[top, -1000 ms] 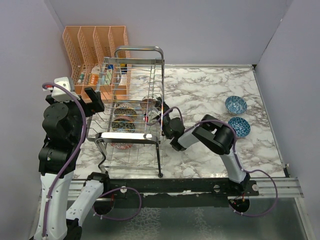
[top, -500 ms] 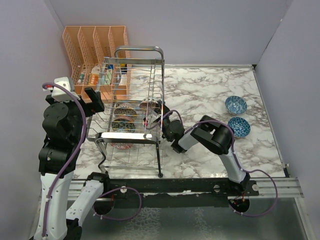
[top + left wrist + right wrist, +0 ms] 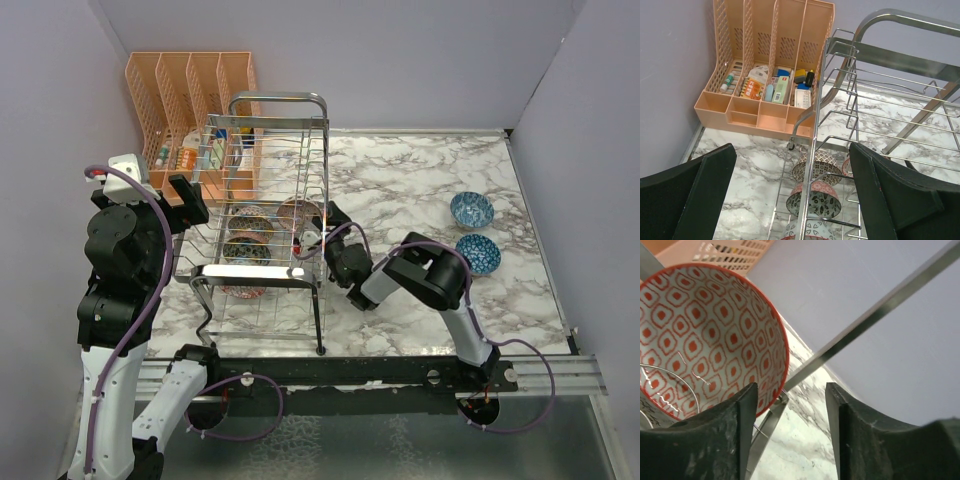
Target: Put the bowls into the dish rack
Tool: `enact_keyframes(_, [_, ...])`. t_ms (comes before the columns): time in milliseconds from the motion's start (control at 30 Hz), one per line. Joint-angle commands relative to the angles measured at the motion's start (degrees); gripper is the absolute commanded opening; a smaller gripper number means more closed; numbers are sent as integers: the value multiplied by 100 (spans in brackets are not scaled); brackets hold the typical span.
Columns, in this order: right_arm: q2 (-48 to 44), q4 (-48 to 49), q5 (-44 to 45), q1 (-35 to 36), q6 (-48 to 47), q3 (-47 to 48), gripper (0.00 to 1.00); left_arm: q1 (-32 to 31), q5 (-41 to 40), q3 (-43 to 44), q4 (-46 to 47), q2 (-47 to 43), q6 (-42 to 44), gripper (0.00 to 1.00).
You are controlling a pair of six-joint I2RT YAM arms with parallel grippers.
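Note:
The chrome dish rack (image 3: 266,190) stands at the left of the marble table. Three patterned bowls (image 3: 247,250) stand on edge in a row inside it, and in the left wrist view the middle one is black and white (image 3: 816,201). A pink-red bowl (image 3: 297,212) leans in the rack's right side. My right gripper (image 3: 324,224) is open beside it; its left finger (image 3: 737,440) sits next to the bowl's rim (image 3: 700,335), with nothing between the jaws. Two blue bowls (image 3: 471,209) (image 3: 478,253) sit on the table at the right. My left gripper (image 3: 188,203) hangs open above the rack's left edge (image 3: 816,150).
An orange slotted organizer (image 3: 190,100) holding small items stands behind the rack against the back wall, also in the left wrist view (image 3: 770,65). Purple walls close in the left, back and right. The rack's tall handle bar (image 3: 280,98) rises over the bowls.
My right gripper has opened and let go of the pink-red bowl, which now rests in the rack. The gripper has drawn back slightly to the right. The left arm has not moved.

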Motion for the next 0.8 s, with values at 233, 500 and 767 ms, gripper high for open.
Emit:
enact_keyframes(233, [-924, 496, 425, 11, 930, -204, 59, -35, -111, -13, 46, -39, 45, 99])
enact_keyframes(500, [-1949, -1672, -275, 1, 2445, -528, 61, -35, -87, -8, 34, -72, 43, 99])
enact_keyframes(767, [-3173, -4447, 635, -333, 4820, -608, 62, -35, -36, 34, 5, -166, 32, 99])
